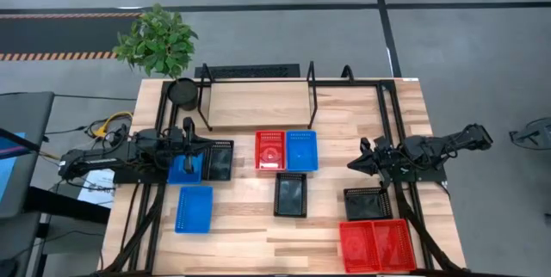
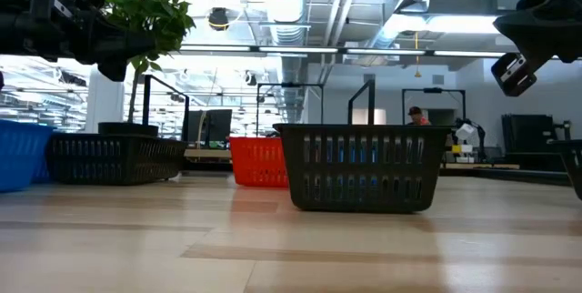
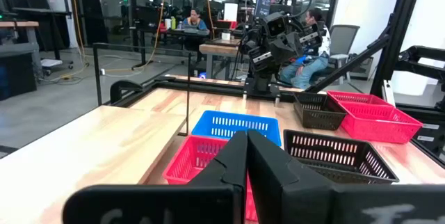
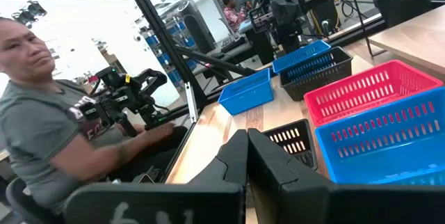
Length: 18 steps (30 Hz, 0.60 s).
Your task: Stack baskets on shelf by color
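Desk: pale wood planks with visible grain, framed by black tube rails, standing on grey floor with dark seams and a hazard-striped strip at far left. The low view shows an industrial hall behind — exposed ducts, strip lights, workstations.

Left edge: leafy potted plant off the desk's far corner; round black pot beside the shelf.

Left gripper: reaches in over a blue basket that sits touching a black basket; its wrist view shows the 2 fingers pressed together, holding nothing. A 2nd blue basket lies nearer the front edge.

Shelf: narrow light-wood board with thin black hoops, along the far side; no basket on it.

Centre: red basket and blue basket side by side, touching; a black basket just in front. All are shallow, rectangular, perforated plastic.

Right: black basket beside 2 red baskets set edge to edge at the front corner.

Right gripper: hovers above the desk, fingers closed and empty. A seated person in a grey shirt appears in the right wrist view.
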Motion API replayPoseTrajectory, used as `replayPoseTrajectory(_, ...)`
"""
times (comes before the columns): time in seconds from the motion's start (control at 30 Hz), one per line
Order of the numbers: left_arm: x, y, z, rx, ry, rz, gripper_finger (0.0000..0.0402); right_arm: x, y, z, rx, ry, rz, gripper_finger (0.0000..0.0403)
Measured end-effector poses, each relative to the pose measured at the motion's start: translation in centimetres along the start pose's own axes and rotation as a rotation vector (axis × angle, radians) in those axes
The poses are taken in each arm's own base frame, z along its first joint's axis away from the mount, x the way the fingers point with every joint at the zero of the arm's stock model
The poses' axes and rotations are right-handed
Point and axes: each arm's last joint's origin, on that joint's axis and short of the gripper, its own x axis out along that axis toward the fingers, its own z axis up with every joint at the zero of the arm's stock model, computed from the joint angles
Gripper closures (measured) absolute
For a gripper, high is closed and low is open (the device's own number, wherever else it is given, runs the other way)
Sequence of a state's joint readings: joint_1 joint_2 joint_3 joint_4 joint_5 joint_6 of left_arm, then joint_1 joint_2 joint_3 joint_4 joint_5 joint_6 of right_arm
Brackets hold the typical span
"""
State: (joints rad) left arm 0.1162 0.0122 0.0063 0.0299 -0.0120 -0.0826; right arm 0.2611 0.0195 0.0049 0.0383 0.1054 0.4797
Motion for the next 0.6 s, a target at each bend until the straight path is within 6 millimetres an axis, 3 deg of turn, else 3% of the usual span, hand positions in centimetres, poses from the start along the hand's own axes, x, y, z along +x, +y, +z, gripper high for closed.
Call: replayPoseTrajectory(0.6,0.0,0.01,0.01,0.023,-0.001,0.002,0.0401,0.0,0.0,0.0,0.0,0.0,0.0,0.0369)
